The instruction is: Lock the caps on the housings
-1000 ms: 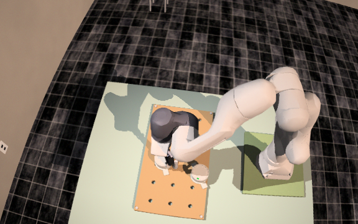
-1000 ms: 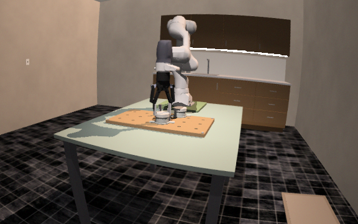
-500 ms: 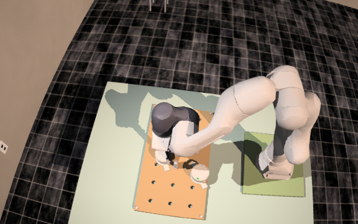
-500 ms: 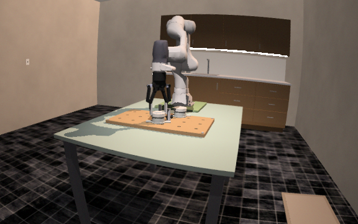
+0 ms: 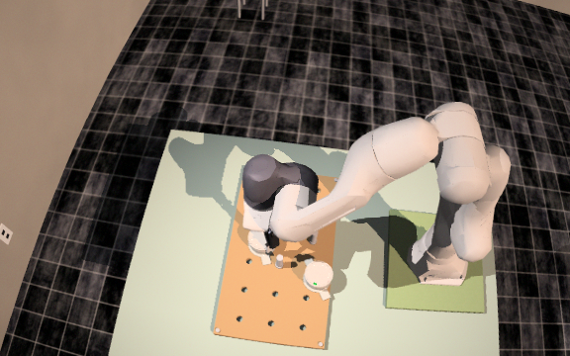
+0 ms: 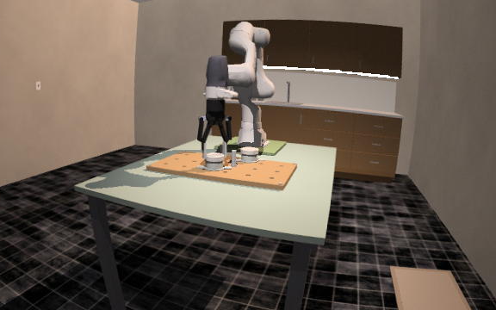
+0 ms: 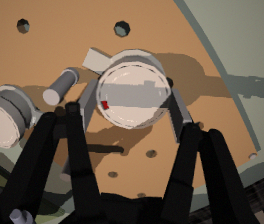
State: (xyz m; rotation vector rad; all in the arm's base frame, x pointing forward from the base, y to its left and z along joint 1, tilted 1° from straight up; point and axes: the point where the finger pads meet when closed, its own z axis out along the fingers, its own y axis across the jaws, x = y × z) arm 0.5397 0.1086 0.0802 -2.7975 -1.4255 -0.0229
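Two white round housings stand upright on the orange pegboard [image 5: 275, 277]. My gripper [image 7: 133, 94] is straight above the left housing and is shut on its cap [image 7: 132, 96], one finger on each side; the cap shows a small red mark. In the side view the gripper [image 6: 214, 155] reaches down onto this housing [image 6: 214, 162]. In the overhead view my hand hides most of it [image 5: 257, 243]. The second housing [image 5: 319, 277] stands free to the right with a green mark on its cap; it also shows in the wrist view [image 7: 3, 119] and the side view [image 6: 249, 154].
A short grey peg [image 5: 279, 260] stands upright on the board between the two housings, close to my fingers. Several dark holes dot the board. My arm's base sits on a green mat [image 5: 433, 267] at the table's right side.
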